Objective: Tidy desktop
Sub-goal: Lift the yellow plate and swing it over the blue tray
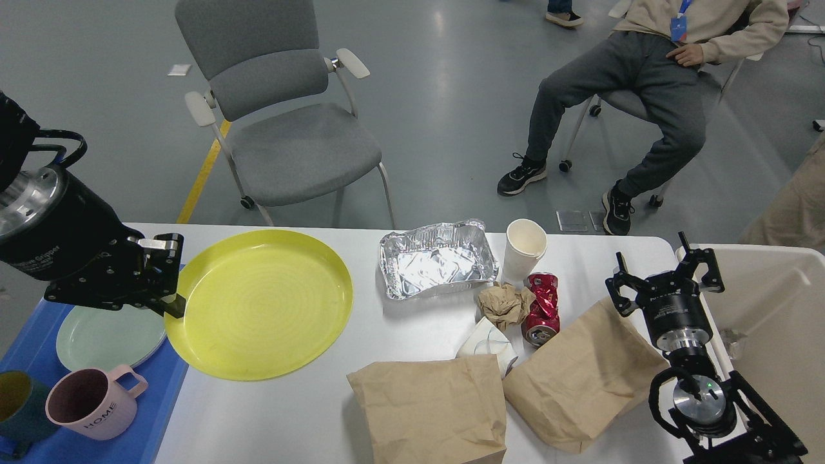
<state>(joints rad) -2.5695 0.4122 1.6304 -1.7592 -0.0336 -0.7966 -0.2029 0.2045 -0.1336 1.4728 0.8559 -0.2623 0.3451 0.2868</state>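
Left gripper: fingers clamped on rim of round yellow plastic plate, held above large white rectangular desktop.
Right gripper: fingers spread apart, empty, over desktop's right end beside cream-white plastic bin.

An office or lab: grey polished floor, office chair, seated person wearing a lanyard.

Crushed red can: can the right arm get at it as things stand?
Probably yes. The right claw is open and holds nothing, and the crushed red can lies to its left on the desktop. Crumpled paper touches its far side, and a brown paper bag lies close.
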